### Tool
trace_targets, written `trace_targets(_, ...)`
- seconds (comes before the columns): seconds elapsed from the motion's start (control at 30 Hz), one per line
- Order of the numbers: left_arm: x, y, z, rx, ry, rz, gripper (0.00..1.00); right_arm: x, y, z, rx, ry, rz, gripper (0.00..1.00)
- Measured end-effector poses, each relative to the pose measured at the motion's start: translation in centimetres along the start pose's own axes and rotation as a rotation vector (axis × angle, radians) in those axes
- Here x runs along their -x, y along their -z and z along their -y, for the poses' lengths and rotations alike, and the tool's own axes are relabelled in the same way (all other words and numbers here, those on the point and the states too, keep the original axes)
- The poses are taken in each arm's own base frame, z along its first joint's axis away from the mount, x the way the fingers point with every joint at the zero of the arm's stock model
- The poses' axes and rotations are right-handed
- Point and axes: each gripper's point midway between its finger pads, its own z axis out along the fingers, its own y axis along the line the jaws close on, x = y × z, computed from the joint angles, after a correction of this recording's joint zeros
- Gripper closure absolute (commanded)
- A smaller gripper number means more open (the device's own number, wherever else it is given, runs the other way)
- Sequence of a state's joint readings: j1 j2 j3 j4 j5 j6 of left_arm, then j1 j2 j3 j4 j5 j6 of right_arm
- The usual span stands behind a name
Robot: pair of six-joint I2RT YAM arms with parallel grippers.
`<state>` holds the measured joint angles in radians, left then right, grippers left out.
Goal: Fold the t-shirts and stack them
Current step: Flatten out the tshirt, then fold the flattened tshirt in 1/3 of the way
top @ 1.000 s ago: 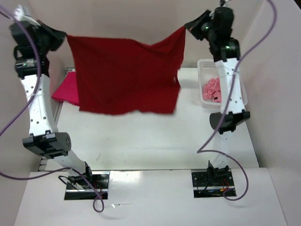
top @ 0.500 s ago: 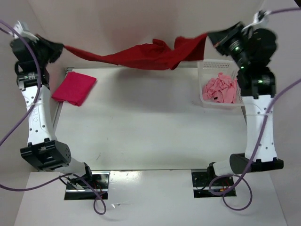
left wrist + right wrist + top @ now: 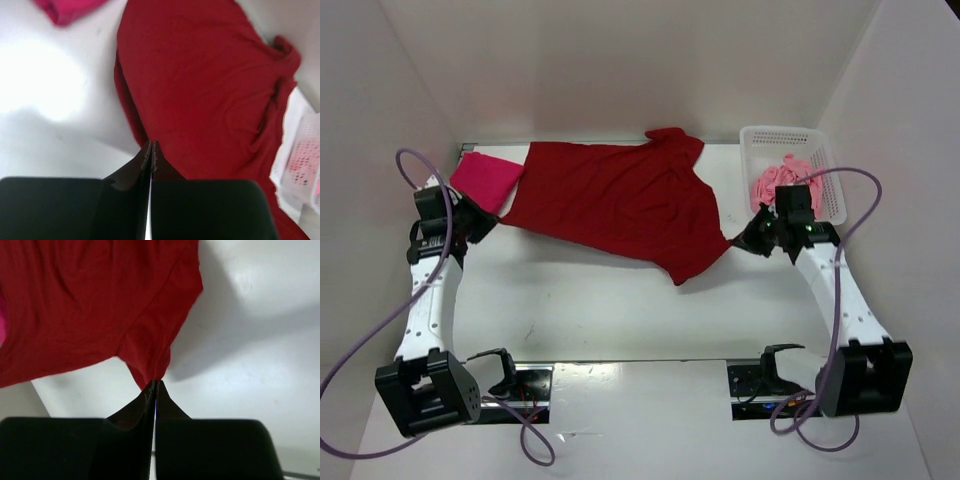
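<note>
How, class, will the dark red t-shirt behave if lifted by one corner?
Probably floppy: the dark red t-shirt lies flat with soft wrinkles, so it would likely drape and sag. Likely thin and light: the left gripper and right gripper close almost fully on its corners. Pushed, it would probably bunch rather than slide.

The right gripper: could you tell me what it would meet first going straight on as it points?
The dark red t-shirt: the right gripper is pinching its corner, and the cloth spreads out directly ahead.

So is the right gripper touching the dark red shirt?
Touching. Right wrist view shows the right gripper shut on a corner of the dark red shirt.
</note>
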<state>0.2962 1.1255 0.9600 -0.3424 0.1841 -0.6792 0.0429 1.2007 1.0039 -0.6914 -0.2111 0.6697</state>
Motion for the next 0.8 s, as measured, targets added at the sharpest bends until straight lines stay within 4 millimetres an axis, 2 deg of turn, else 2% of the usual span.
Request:
trace_targets(0.13, -3.0, 0.9, -2.3, 0.055, -0.007, -0.050, 1.00, -3.1, 2.2, 1.2, 0.039, -0.014, -0.016, 0.99)
trace_targets(0.23, -5.3, 1.7, -3.6, 0.100, -0.004, -0.114, 1.00, -5.5, 2.4, 2.6, 0.023, -0.032, -0.073, 0.99)
trace_targets(0.3, -6.2, 2.1, -3.8, 0.118, -0.012, -0.146, 1.00, -6.6, 2.6, 3.3, -0.001, -0.040, -0.111, 0.99)
trace_targets(0.4, -6.5, 2.4, -4.0, 0.140, -0.032, -0.162, 1.00, -6.9, 2.9, 3.4, -0.010, -0.039, -0.112, 0.99)
trace_targets(0.57, -5.8, 1.8, -3.8, 0.150, -0.030, -0.153, 1.00, -5.0, 3.1, 2.2, -0.007, -0.036, -0.078, 0.99)
trace_targets(0.7, -4.1, -0.6, -3.2, 0.151, -0.009, -0.135, 1.00, -1.0, 1.5, -0.4, 0.003, -0.031, -0.041, 0.99)
trace_targets(0.8, -3.1, -2.7, -3.1, 0.155, 0.008, -0.128, 1.00, 2.2, -0.7, -2.2, -0.001, -0.026, -0.014, 0.99)
